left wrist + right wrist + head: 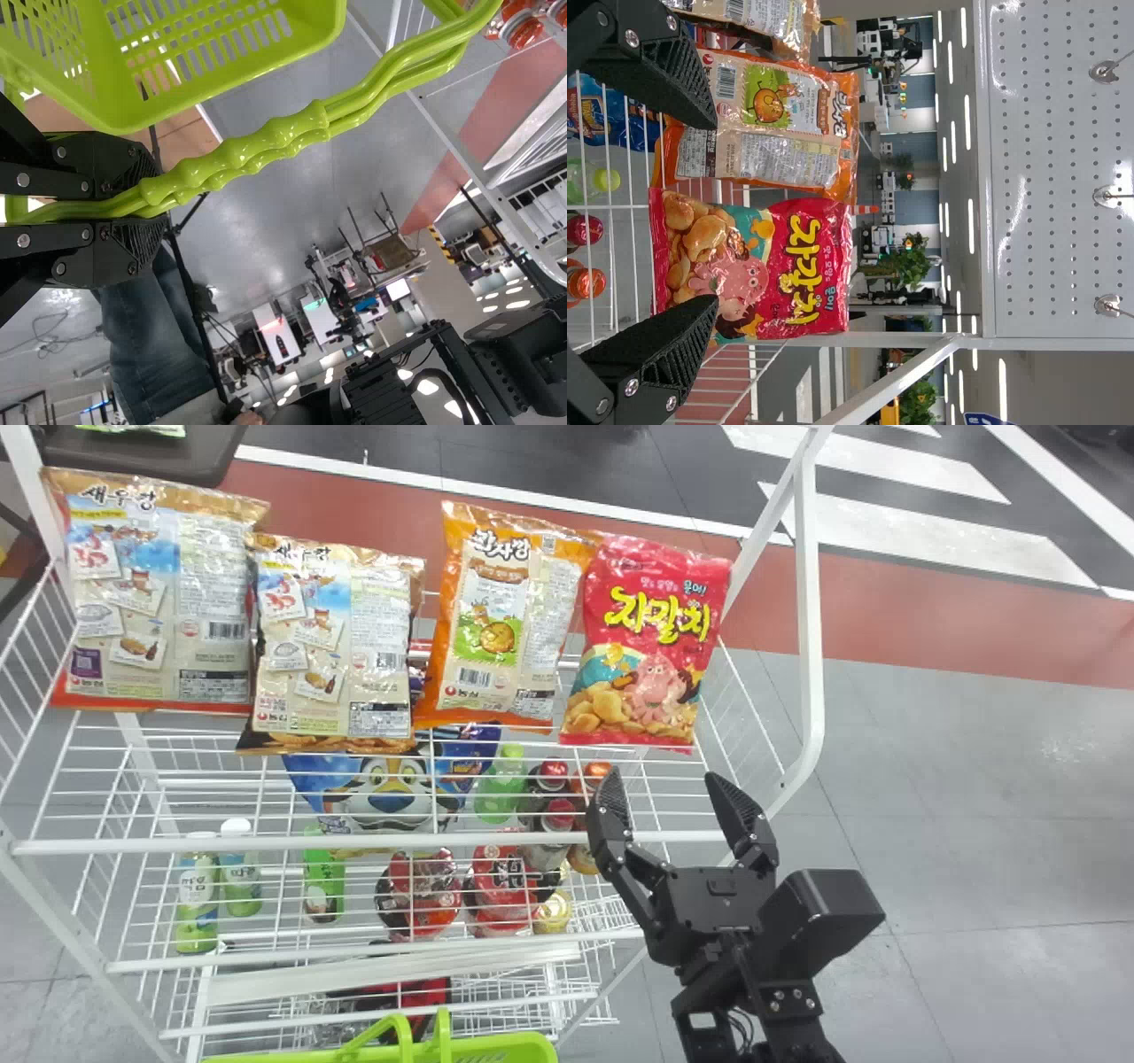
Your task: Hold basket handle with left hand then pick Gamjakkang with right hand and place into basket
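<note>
In the head view my right gripper [664, 784] stands open in front of the shelf, below the pink bag [645, 646]. The orange Gamjakkang bag [500, 624], with a potato character, leans upright just left of that pink bag. From the right wrist, the open right gripper [713, 212] has nothing between its fingers; the Gamjakkang bag [757, 124] and pink bag [753, 266] lie beyond its tips. In the left wrist view my left gripper [142, 211] is shut on the handle [257, 150] of the green basket [186, 88]. The basket's rim [496, 1045] shows at the head view's bottom edge.
Two more snack bags [159, 602] stand at the left on the white wire rack [372, 843]. Bottles, cups and a blue bag [390, 788] sit on lower levels. A white frame post [811, 629] rises right of the pink bag. A grey perforated panel [1054, 230] shows beyond the bags.
</note>
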You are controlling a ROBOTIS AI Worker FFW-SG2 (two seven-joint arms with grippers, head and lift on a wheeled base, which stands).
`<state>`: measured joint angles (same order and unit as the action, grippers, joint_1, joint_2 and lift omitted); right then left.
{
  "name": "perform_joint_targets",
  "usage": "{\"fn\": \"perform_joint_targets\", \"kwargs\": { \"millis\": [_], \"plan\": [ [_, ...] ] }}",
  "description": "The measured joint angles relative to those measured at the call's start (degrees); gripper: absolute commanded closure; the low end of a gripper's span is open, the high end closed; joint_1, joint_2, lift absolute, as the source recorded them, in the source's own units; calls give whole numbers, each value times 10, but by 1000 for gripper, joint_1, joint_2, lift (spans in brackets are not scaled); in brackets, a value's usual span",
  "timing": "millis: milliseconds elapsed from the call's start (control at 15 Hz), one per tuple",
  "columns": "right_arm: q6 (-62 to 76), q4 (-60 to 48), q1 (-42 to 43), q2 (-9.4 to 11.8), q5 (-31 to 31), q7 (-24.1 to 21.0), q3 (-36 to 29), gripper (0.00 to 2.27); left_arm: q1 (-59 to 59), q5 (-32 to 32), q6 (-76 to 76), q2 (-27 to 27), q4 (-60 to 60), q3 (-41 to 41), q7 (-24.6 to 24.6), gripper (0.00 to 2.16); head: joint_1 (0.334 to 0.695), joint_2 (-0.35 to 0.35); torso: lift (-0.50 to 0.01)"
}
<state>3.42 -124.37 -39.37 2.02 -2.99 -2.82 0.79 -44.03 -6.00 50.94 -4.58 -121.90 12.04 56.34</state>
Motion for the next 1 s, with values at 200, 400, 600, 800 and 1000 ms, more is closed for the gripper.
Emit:
{"fn": "perform_joint_targets", "kwargs": {
  "millis": [200, 400, 600, 800, 1000],
  "plan": [
    [0, 0, 0, 0, 0, 0, 0, 124, 0, 0, 0, 0, 0, 0, 0, 2148, 695, -350, -18],
    [0, 0, 2, -1, 0, 0, 0, 124, 0, 0, 0, 0, 0, 0, 1, 2148, 695, -350, -18],
    [0, 0, 2, -1, 0, 0, 0, 124, 0, 0, 0, 0, 0, 0, 1, 2148, 695, -350, -18],
    [-1, 1, 7, -1, 1, 1, 0, 124, 0, -1, 0, 0, 2, 0, 2, 2148, 695, -350, -18],
    [-6, 12, 32, -5, 6, 3, 3, 120, 2, -1, 2, 0, 3, 0, 0, 2148, 695, -350, -18]
  ]
}}
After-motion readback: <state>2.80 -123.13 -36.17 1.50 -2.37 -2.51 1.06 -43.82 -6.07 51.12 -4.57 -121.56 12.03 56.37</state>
